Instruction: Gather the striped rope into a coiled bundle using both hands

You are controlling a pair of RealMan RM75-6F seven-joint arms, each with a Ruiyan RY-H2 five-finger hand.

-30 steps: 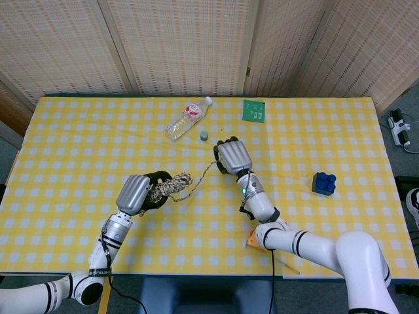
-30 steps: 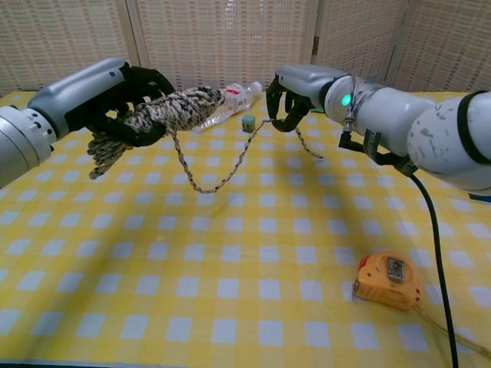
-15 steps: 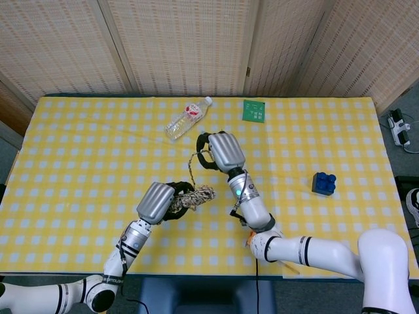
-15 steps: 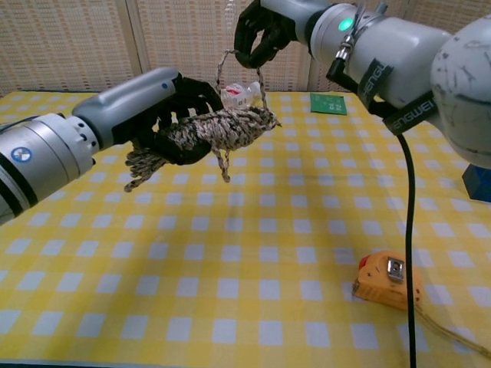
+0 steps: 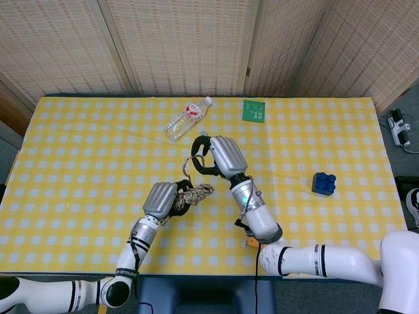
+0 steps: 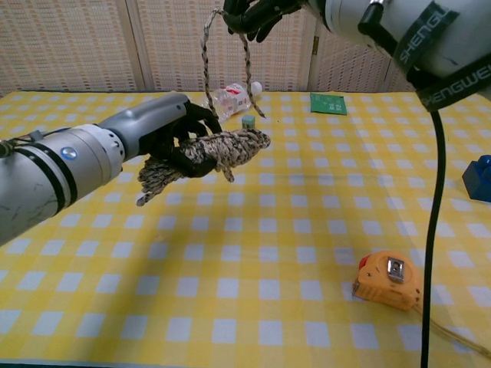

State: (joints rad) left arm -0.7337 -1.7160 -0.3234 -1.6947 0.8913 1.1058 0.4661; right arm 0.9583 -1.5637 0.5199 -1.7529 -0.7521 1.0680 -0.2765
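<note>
The striped rope point(image 6: 222, 149) is mostly wound into a thick bundle held above the table. My left hand point(image 6: 165, 134) grips that bundle point(image 5: 194, 193) from the left, a frayed end hanging below it. A loose length of rope point(image 6: 205, 57) rises from the bundle to my right hand point(image 6: 257, 11), which pinches it high up at the top edge of the chest view. In the head view my right hand point(image 5: 219, 157) sits just up and right of my left hand point(image 5: 162, 199). The rope's free end point(image 6: 251, 84) dangles from the right hand.
A plastic bottle point(image 5: 186, 118) lies at the back of the yellow checked table point(image 5: 78, 150). A small green cube point(image 6: 248, 122) and a green card point(image 5: 254, 110) are near it. An orange tape measure point(image 6: 387, 280) sits front right; blue blocks point(image 5: 324, 182) stand at right.
My right hand has lifted the loose rope from table height to high above the bundle. My left hand has carried the bundle toward the middle, closer to the right hand.
</note>
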